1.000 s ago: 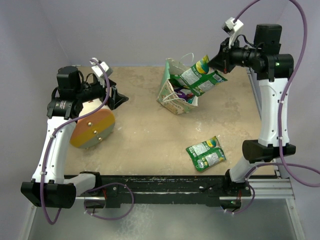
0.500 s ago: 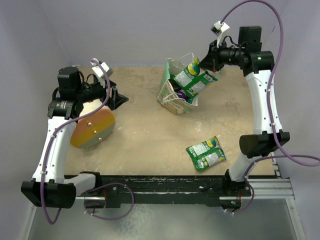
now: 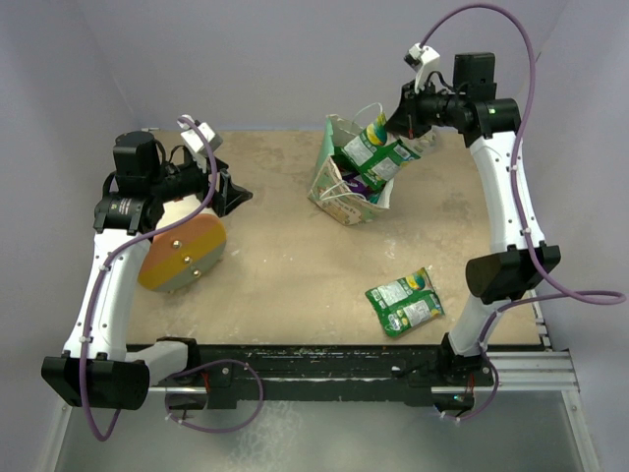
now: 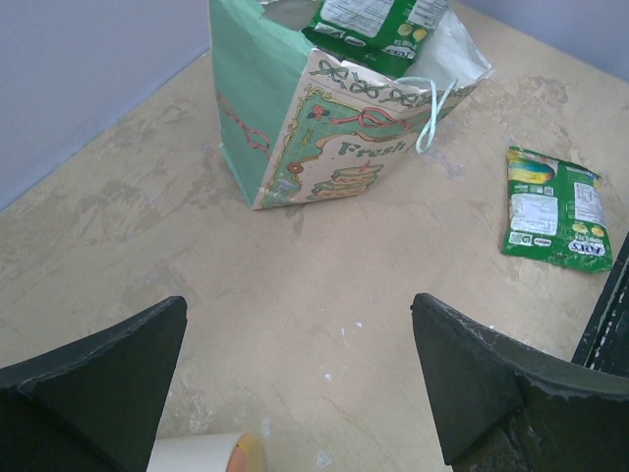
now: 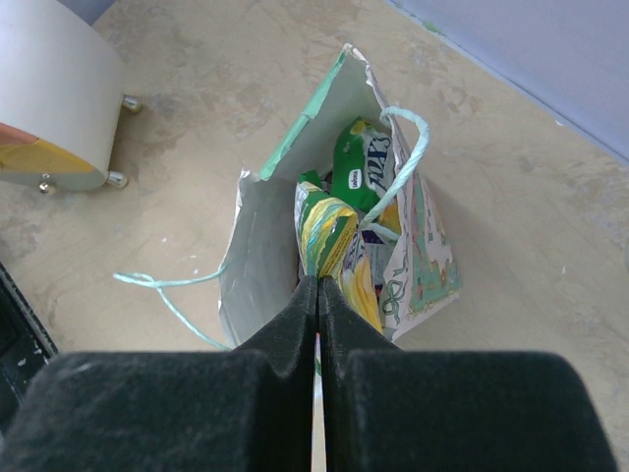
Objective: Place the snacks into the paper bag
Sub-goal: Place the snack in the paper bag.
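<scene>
The paper bag (image 3: 331,189) stands open at the back middle of the table, and it also shows in the left wrist view (image 4: 324,147) and the right wrist view (image 5: 254,251). My right gripper (image 3: 399,122) (image 5: 317,282) is shut on a green snack packet (image 3: 377,147) (image 5: 327,228), which hangs over the bag's mouth with its lower end inside. More snacks (image 5: 354,167) lie in the bag. Another green snack packet (image 3: 403,302) (image 4: 555,208) lies flat on the table near the right front. At the left, my left gripper (image 3: 236,195) (image 4: 298,300) is open and holds nothing.
A big cream rounded object with an orange end (image 3: 182,251) (image 5: 49,88) lies under my left arm. The bag's thin loop handles (image 5: 167,290) hang loose over its sides. Lilac walls close in the back and both sides.
My right arm has swung left and carried the green packet a little lower over the bag's mouth. The left arm has not moved.
</scene>
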You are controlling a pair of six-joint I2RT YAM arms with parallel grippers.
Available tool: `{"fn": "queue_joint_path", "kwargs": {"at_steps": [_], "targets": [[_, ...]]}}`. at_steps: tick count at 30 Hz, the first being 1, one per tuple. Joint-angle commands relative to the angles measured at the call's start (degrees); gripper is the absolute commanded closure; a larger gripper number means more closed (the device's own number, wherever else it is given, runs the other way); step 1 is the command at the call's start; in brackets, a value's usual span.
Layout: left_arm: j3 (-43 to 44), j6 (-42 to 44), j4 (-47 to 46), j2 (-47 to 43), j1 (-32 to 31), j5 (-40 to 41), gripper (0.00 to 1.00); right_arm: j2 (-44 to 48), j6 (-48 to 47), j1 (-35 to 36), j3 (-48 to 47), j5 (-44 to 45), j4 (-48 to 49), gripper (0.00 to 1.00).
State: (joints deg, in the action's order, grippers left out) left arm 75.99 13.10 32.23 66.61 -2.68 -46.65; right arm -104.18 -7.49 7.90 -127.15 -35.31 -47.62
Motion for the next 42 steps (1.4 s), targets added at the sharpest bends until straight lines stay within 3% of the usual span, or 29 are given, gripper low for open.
{"fn": "queue_joint_path", "kwargs": {"at_steps": [1, 8, 24, 42], "targets": [[-0.43, 1.48, -2.27, -1.22, 0.48, -0.3, 0.01, 1.18, -1.63, 1.16, -6.1, 3.99, 3.78, 1.0], [-0.39, 1.5, -2.28, -0.98, 0.48, -0.31, 0.01, 2.52, -5.65, 3.44, -6.47, 12.2, 6.11, 1.0], [-0.31, 2.05, -2.17, -0.25, 0.48, 0.12, 0.01, 0.08, -20.83, 17.06, -3.22, 40.32, 12.59, 1.0], [-0.14, 2.45, -1.83, 0.23, 0.48, 0.34, 0.01, -1.29, -37.98, 23.21, 0.4, 55.69, 17.72, 1.0]]}}
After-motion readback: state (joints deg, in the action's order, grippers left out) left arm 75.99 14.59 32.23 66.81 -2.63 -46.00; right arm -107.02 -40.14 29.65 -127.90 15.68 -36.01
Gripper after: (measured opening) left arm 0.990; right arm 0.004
